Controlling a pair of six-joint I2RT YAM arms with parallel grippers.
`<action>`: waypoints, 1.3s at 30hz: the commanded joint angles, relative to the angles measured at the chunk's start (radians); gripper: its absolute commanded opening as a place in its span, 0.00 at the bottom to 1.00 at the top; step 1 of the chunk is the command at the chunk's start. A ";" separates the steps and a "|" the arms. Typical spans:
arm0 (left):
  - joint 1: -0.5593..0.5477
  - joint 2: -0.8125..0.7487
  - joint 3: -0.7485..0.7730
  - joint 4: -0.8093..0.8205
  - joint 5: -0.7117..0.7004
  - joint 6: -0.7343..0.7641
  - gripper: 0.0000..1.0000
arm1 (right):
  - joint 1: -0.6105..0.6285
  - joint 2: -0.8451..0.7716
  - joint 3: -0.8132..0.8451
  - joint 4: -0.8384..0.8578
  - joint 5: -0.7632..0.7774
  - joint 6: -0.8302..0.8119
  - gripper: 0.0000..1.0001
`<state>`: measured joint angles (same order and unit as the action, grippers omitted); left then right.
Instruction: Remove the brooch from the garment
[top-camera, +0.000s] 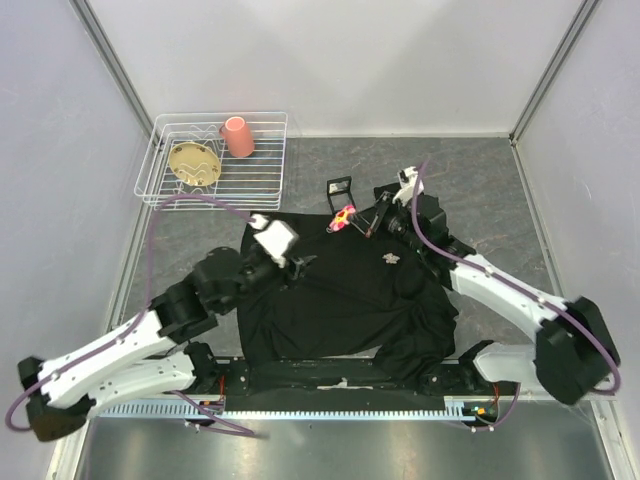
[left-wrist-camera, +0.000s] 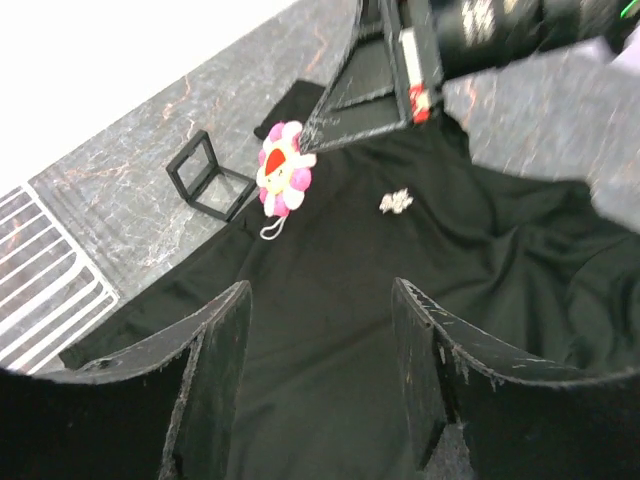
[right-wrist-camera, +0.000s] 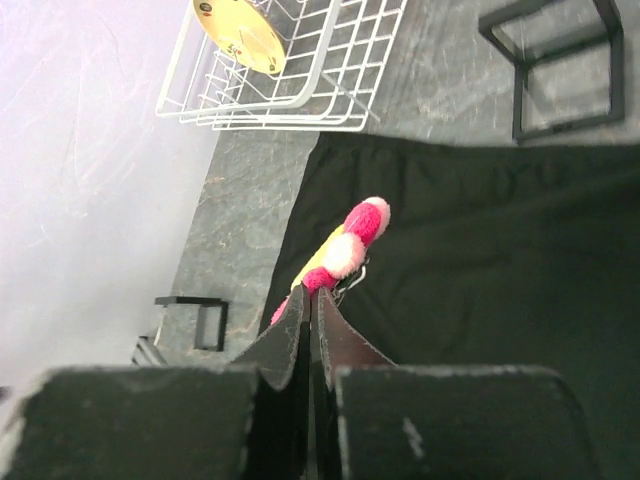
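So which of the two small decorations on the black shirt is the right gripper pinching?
The pink-and-yellow flower brooch, clamped in the shut right gripper; the small white emblem lies flat and untouched further in on the black shirt.

The left gripper (left-wrist-camera: 320, 300) hangs with jaws apart above the black shirt (left-wrist-camera: 500, 260). Farther on, the right gripper (left-wrist-camera: 313, 134) touches a pink flower brooch (left-wrist-camera: 283, 168), beside a black frame (left-wrist-camera: 208, 178).

Top view: even, diffuse overhead light, soft shadows, a bright glare strip along the near edge of the bench (top-camera: 500, 180); garment (top-camera: 340, 300) reads near-flat black, folds faint. Left wrist: upper left corner blown white, right arm (left-wrist-camera: 560, 90) smeared and soft. Right wrist: right claw (right-wrist-camera: 308, 295) soft up close, brooch (right-wrist-camera: 345, 250) sharper, left wall washed out.
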<state>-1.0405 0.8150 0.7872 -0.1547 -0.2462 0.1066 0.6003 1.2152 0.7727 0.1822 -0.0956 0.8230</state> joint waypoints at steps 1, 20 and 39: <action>0.106 -0.102 0.035 -0.072 0.169 -0.232 0.65 | -0.062 0.172 0.003 0.371 -0.239 -0.196 0.00; 0.335 0.015 0.024 0.064 0.464 -0.243 0.63 | -0.194 0.722 0.278 0.623 -0.337 -0.208 0.00; 0.444 0.044 0.000 0.101 0.614 -0.292 0.63 | -0.246 0.869 0.321 0.741 -0.323 -0.147 0.00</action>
<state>-0.6075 0.8577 0.7948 -0.0978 0.3248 -0.1444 0.3626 2.0583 1.0603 0.8165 -0.4175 0.6434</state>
